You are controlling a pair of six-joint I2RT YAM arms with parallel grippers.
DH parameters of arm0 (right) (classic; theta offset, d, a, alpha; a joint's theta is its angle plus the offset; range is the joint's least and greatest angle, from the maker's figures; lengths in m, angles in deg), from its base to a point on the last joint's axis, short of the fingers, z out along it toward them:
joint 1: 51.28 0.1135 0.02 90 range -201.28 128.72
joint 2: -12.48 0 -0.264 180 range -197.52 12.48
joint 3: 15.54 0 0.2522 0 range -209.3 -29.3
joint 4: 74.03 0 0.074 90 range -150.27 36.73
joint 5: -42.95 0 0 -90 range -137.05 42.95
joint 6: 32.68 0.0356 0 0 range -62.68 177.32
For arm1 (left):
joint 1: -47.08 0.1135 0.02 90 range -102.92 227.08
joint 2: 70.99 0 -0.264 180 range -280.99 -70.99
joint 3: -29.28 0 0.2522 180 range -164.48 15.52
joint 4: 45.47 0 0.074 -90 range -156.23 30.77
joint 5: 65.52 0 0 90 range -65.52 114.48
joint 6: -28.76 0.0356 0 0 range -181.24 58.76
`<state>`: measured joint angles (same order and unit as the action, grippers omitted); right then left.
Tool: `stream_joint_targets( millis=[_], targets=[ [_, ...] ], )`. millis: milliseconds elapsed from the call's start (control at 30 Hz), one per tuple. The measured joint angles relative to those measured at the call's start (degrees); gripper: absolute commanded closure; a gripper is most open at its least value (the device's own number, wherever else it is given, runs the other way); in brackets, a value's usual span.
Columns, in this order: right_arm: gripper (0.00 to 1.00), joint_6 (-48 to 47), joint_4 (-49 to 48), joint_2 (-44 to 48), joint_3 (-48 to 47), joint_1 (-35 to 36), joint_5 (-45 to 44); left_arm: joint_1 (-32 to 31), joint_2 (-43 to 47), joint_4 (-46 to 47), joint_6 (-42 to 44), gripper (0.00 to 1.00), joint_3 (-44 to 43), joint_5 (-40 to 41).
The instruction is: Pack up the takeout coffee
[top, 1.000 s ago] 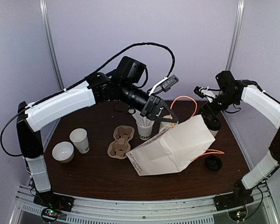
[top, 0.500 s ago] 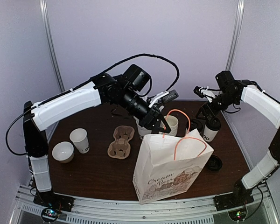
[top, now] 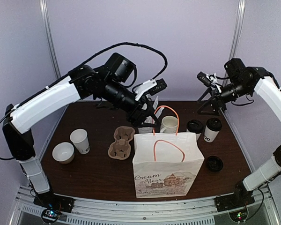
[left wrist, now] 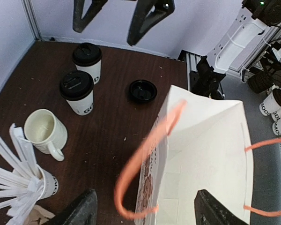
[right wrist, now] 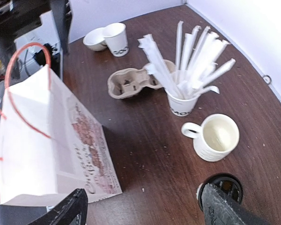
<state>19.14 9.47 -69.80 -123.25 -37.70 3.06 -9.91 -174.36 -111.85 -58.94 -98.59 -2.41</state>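
Note:
The takeout coffee is two white lidded cups (top: 195,129) (top: 212,128) standing side by side at the back right, also seen as cup (left wrist: 77,91) and cup (left wrist: 87,58). Only one cup's black lid (right wrist: 221,183) shows in the right wrist view. A white paper bag (top: 164,164) with orange handles stands upright and open-mouthed mid-table. My left gripper (top: 147,117) hovers open over its back edge. The orange handle (left wrist: 131,185) hangs loose between the spread fingers, and the bag's mouth (left wrist: 210,154) is below. My right gripper (top: 208,108) is open in the air above the cups.
A cream mug (top: 169,124) and a cup of white sticks (top: 145,125) stand behind the bag. A cardboard cup carrier (top: 122,142), an open paper cup (top: 79,140) and a small bowl (top: 63,152) lie left. A loose black lid (top: 214,163) rests right of the bag.
The bag went from lying on its side to standing upright. My left gripper opened and let go of the orange handle. The right gripper rose away from the cups.

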Motion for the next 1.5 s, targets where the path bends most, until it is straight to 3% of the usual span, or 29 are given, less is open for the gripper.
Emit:
stream_joint_targets(
  millis=[233, 467, 533, 667, 800, 1500],
  targets=[
    [0.14, -3.0, 8.0, -0.7, -5.6, 10.9, 1.9, 0.1, 15.6, -1.9, 2.8, 0.21, 8.6, 6.6],
    [0.29, -1.7, 8.5, -5.0, -6.3, 21.1, -0.2, 7.3, 20.4, -4.1, -5.5, 0.35, 16.8, 17.0],
    [0.44, -1.1, 8.1, -6.7, -6.8, 22.6, -1.2, 9.8, 20.2, -4.0, -8.9, 0.38, 20.2, 19.4],
    [0.84, 0.2, 7.3, -8.8, -7.6, 23.9, -2.1, 12.4, 18.8, -3.6, -14.4, 0.42, 26.6, 23.6],
    [1.00, 1.5, 6.8, -9.1, -8.9, 24.0, -3.2, 12.3, 13.7, -2.5, -18.4, 0.43, 27.1, 26.7],
    [1.00, 2.4, 5.9, -6.6, -9.0, 19.7, -9.1, 12.4, -2.8, 6.3, -26.9, 0.55, 31.1, 30.3]
  ],
)
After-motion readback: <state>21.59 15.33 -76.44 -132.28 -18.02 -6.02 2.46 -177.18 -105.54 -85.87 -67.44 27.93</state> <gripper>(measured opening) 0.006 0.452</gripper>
